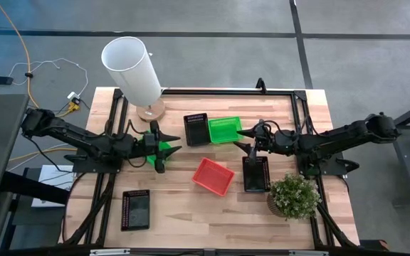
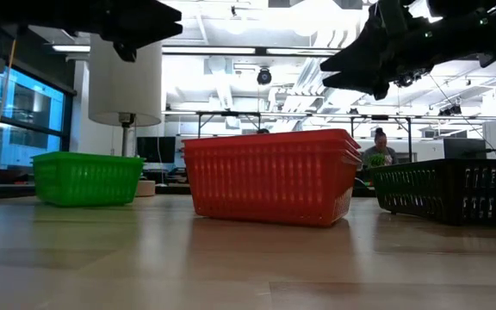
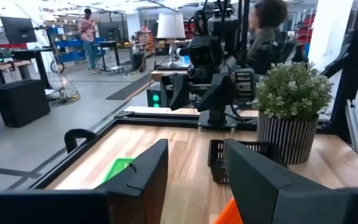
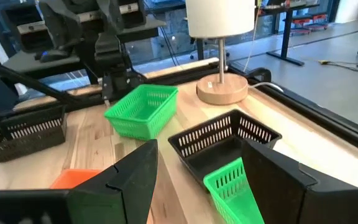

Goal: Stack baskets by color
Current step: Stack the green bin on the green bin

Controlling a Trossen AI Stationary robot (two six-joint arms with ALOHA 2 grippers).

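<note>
- We see the red baskets (image 2: 269, 175) nested at centre on the table (image 2: 145, 258).
- At nine o'clock stands a green basket (image 2: 87, 178); at three o'clock, a black basket (image 2: 455, 189).
- A lamp (image 2: 125, 82) rises behind the green one.
- Dark grippers hang at eleven and one o'clock.

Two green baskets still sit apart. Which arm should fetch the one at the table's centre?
Probably right. The right gripper hovers open just beside the green basket at centre. The left gripper hangs over the other green basket, farther off.
</note>
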